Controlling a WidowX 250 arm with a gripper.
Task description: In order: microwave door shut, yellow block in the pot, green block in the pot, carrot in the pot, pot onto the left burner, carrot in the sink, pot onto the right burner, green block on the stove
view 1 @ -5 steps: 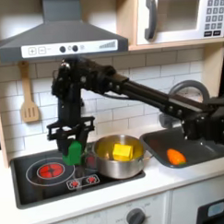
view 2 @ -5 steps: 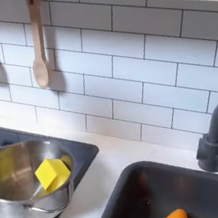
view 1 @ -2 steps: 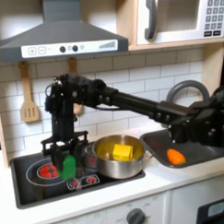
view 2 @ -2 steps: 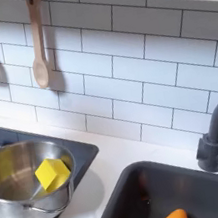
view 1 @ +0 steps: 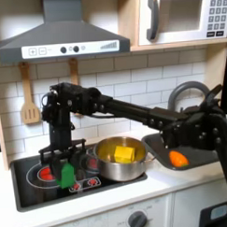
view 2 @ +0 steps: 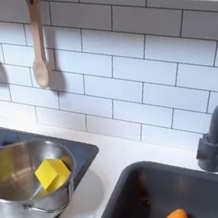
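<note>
Flanking pincer [view 1: 64, 162]: pot [view 1: 120, 160], burner [view 1: 48, 171].

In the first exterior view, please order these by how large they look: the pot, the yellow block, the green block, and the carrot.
1. The pot, clearly the largest.
2. The green block, at the gripper.
3. The yellow block and the carrot look about alike, and both are partly hidden, so I would not rank them.
</note>
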